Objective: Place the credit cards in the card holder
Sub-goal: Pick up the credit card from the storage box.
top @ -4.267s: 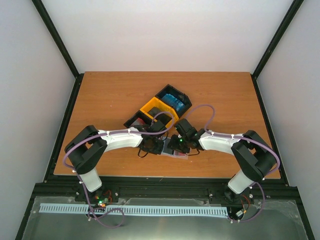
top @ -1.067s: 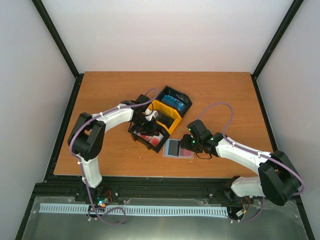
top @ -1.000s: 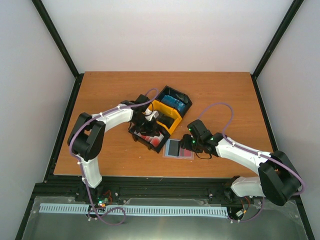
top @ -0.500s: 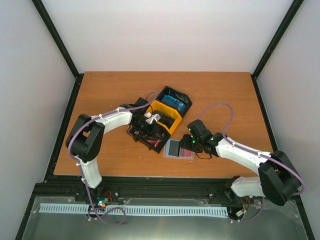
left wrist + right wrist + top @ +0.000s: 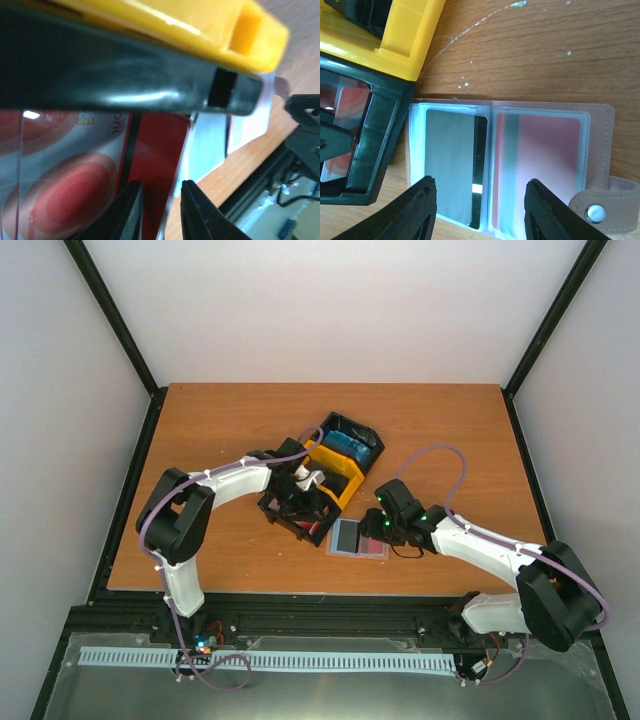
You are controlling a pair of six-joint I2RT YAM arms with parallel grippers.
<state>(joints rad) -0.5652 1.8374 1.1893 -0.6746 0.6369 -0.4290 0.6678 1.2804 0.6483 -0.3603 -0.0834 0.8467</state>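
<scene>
The card holder lies open and flat on the table near the front edge, snap stud at its right. Its left pocket holds a grey-and-black card, its right pocket a red one. My right gripper hovers open just above it, one finger over each pocket. My left gripper reaches into the near black bin. In the left wrist view its fingers stand narrowly apart astride the edge of a red card, beside a red-and-white card.
A yellow bin and a second black bin with blue cards adjoin the near black bin in a diagonal row. The near bin's corner sits right beside the card holder's left edge.
The left gripper has risen a little at the near black bin and its jaws have narrowed around the red card. The right arm has moved up and to the right; the card holder has not moved.
</scene>
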